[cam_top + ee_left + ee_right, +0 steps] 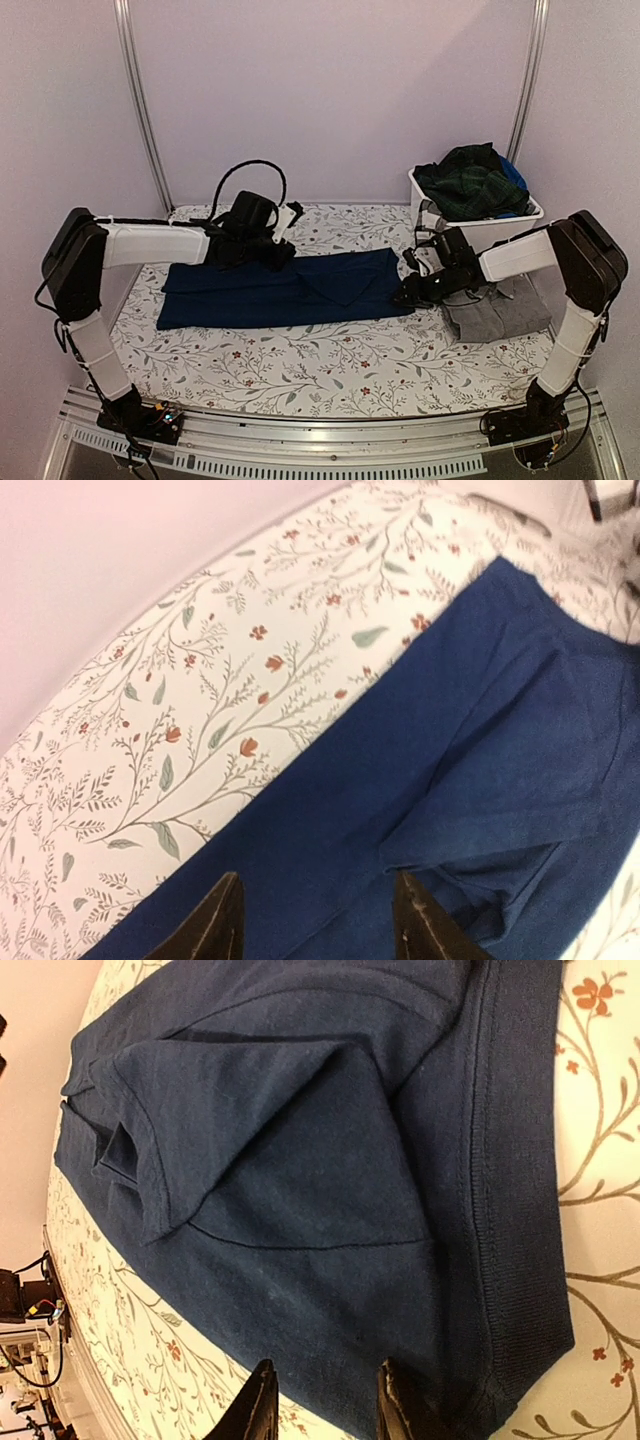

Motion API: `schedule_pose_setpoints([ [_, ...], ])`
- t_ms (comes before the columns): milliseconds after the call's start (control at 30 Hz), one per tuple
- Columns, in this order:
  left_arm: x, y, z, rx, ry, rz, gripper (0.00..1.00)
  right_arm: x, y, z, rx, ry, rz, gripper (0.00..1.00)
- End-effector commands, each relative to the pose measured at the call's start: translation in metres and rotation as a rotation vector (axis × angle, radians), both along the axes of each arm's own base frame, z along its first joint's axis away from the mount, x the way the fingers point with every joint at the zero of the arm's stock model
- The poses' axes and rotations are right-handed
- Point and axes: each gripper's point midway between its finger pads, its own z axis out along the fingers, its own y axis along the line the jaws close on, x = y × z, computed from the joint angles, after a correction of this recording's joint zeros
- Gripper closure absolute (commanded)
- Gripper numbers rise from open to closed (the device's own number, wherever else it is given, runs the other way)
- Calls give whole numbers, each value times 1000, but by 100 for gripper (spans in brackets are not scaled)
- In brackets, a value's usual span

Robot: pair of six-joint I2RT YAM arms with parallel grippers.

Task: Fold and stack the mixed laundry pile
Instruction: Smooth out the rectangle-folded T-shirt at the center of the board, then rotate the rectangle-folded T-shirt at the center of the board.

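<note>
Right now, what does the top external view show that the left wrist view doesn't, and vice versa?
Only top external: the white bin holding a dark green plaid garment, a folded grey garment in front of it, and the right tool at the right end of the navy garment. Only left wrist: the left tool open, fingers apart over the cloth. Both: the navy garment lying on the floral table cloth.

Grey garment (500, 315) partly behind right arm (515, 255)
</note>
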Motion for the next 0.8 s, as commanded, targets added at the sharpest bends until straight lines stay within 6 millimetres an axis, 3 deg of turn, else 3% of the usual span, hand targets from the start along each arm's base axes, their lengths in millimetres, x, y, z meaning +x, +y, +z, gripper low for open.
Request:
schedule_pose_setpoints([
  [0,4,1,16,-180,29,21,48,19,15,54,65,-125,26,67],
  [100,6,8,15,-264,80,43,47,25,32,69,86,-153,61,67],
  [200,0,-10,24,-411,121,-46,47,29,54,75,99,-165,98,67],
  [333,-6,-45,6,-417,200,-124,52,31,80,62,104,-147,132,67],
  [467,-3,-56,-36,-354,275,-116,57,34,97,48,104,-126,143,68],
  [567,-2,-47,-73,-270,343,-64,60,33,104,34,95,-101,144,69],
  [633,-2,-39,-89,-227,358,-35,62,32,106,24,83,-84,145,69],
  [767,6,-3,-108,-113,341,98,66,28,98,-13,7,-25,132,69],
])
